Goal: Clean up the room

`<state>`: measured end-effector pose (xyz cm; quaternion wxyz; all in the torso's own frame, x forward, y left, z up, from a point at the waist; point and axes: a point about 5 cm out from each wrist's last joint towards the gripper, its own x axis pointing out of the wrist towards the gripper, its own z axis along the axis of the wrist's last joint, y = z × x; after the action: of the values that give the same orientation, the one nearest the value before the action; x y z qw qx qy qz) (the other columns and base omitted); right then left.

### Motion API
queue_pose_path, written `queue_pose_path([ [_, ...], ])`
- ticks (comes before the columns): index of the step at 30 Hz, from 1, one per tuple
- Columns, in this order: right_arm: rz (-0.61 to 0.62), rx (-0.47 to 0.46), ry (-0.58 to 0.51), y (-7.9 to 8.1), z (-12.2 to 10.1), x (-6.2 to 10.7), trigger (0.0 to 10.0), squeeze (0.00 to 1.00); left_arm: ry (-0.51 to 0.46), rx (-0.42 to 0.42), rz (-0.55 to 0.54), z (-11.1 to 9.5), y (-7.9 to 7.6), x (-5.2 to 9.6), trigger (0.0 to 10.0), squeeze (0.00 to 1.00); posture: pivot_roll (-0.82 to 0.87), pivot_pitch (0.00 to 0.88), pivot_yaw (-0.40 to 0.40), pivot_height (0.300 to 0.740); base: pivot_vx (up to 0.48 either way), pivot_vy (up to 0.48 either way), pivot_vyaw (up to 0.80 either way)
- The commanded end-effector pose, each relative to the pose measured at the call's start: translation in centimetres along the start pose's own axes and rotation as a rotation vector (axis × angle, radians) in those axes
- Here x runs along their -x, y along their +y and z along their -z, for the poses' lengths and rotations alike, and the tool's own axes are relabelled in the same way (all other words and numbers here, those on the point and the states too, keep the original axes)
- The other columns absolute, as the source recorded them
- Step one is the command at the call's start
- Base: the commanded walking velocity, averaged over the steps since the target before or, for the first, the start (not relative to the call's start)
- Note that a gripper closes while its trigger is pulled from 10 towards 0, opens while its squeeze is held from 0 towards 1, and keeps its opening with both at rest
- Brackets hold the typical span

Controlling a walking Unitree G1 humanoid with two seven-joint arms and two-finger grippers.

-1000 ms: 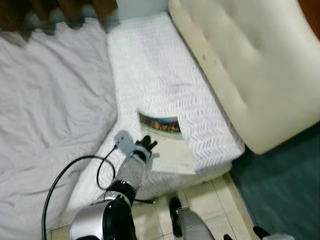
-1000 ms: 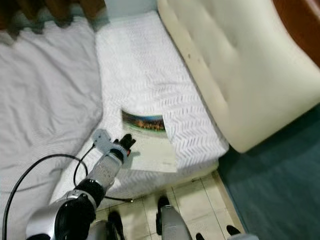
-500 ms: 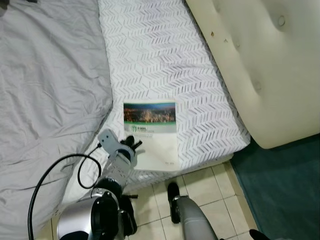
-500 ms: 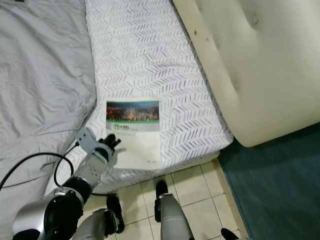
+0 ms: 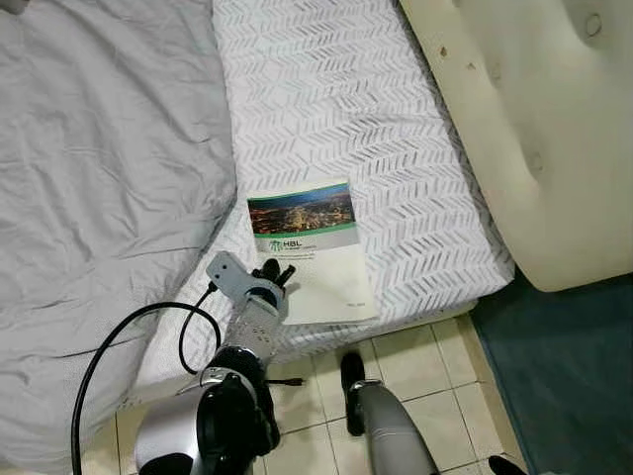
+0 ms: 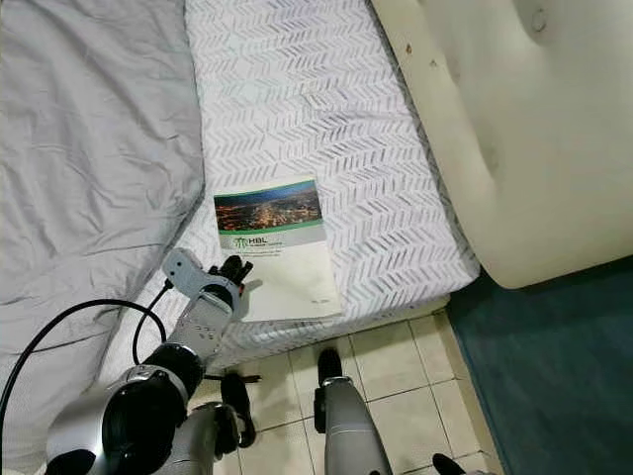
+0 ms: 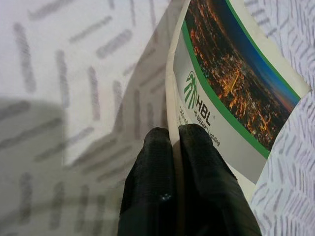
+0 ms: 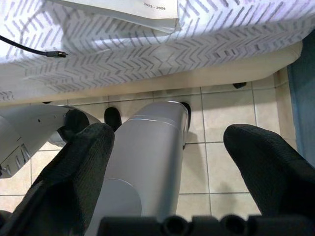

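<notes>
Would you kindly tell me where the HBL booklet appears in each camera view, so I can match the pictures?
Left eye view: the booklet lies near the bed's foot edge, just right of the left gripper.
Right eye view: the same, lower centre-left.
Left wrist view: its edge sits pinched between the black fingers.
Right wrist view: its lower corner shows along the mattress edge.
Shared landmark: the chevron-patterned sheet.

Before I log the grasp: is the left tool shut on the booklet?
Shut. The left tool has its fingers pressed together on the booklet's edge, which lies on the patterned mattress.
</notes>
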<state>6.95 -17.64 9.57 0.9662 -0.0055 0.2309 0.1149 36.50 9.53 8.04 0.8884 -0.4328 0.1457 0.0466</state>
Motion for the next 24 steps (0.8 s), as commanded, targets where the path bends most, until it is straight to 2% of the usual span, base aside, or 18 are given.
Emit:
queue_pose_path([
  [1, 0.010, -0.008, 0.037, 0.2, 0.5, 0.4, 10.0, 0.00, 0.097, -0.053, -0.012, 2.3, 0.0, 0.4, 10.0, 0.00, -0.54, 0.538, -0.030, 0.740, 0.000, 0.000, 0.00],
  [10, 0.016, -0.009, 0.040, 0.4, 0.6, 0.3, 10.0, 0.00, 0.083, -0.015, -0.004, 2.1, -1.4, 0.2, 10.0, 0.00, -0.54, 0.530, -0.026, 0.740, 0.000, 0.000, 0.00],
  [14, 0.015, -0.003, 0.040, 0.3, 0.5, 0.3, 10.0, 0.00, 0.107, 0.055, -0.008, 3.4, -2.4, 0.4, 10.0, 0.00, -0.56, 0.528, -0.039, 0.740, 0.000, 0.000, 0.00],
  [18, 0.017, 0.000, 0.037, 0.3, 0.3, 0.3, 10.0, 0.00, 0.126, 0.057, -0.004, 4.1, -2.9, 0.6, 10.0, 0.00, -0.57, 0.527, -0.042, 0.740, 0.000, 0.000, 0.00],
  [21, 0.018, -0.002, 0.038, 0.4, 0.3, 0.4, 10.0, 0.00, 0.139, 0.013, 0.003, 4.4, -3.0, 0.7, 10.0, 0.00, -0.56, 0.525, -0.038, 0.740, 0.000, 0.000, 0.00],
  [22, 0.016, -0.007, 0.038, 0.4, 0.4, 0.4, 10.0, 0.00, 0.141, 0.002, 0.006, 4.4, -3.0, 0.7, 10.0, 0.83, -0.56, 0.523, -0.036, 0.740, 0.000, 0.000, 0.00],
  [24, 0.014, -0.012, 0.038, 0.5, 0.4, 0.3, 10.0, 0.00, 0.142, -0.003, 0.008, 4.4, -3.1, 0.7, 10.0, 0.83, -0.56, 0.523, -0.036, 0.740, 0.000, 0.000, 0.00],
])
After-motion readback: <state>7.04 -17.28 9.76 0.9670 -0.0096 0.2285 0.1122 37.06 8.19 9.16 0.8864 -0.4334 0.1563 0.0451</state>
